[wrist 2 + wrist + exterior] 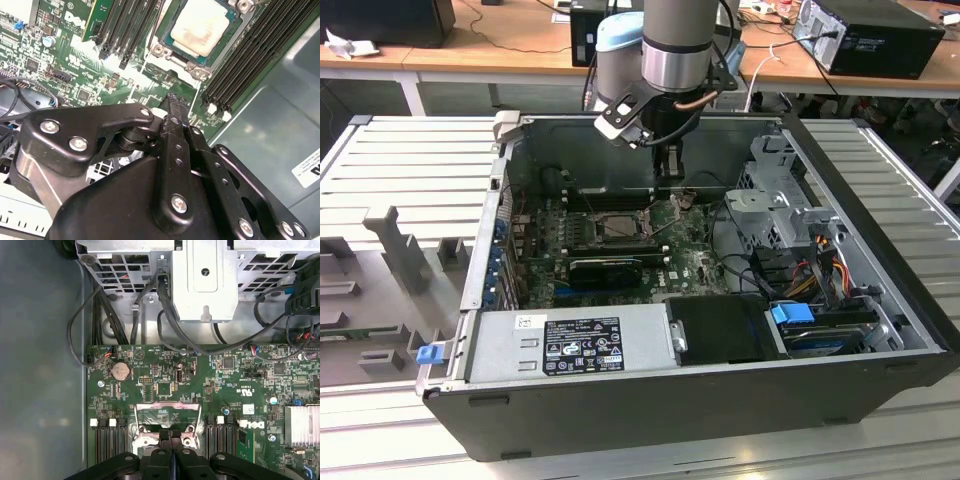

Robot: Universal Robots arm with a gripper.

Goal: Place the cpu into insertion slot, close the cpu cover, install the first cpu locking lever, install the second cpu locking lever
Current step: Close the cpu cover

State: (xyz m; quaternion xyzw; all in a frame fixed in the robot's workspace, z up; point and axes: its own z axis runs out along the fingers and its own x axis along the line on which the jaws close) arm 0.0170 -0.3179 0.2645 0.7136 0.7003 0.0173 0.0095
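Cpu [202,30] sits in the slot [160,48]; gripper [172,97], tips pressed together on nothing, hovers just beside it. Danger, I'd say: a skewed push could scrape the cpu or snag the memory slots [255,55].

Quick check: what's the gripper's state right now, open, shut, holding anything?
Gripper: shut, fingertips together, nothing visible between them; the cpu is not in its grasp.

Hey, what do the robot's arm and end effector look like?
The arm is a silver-grey tube with a pale blue joint cap. The end effector is matte black, with angular linkage bars pinned by silver screws.
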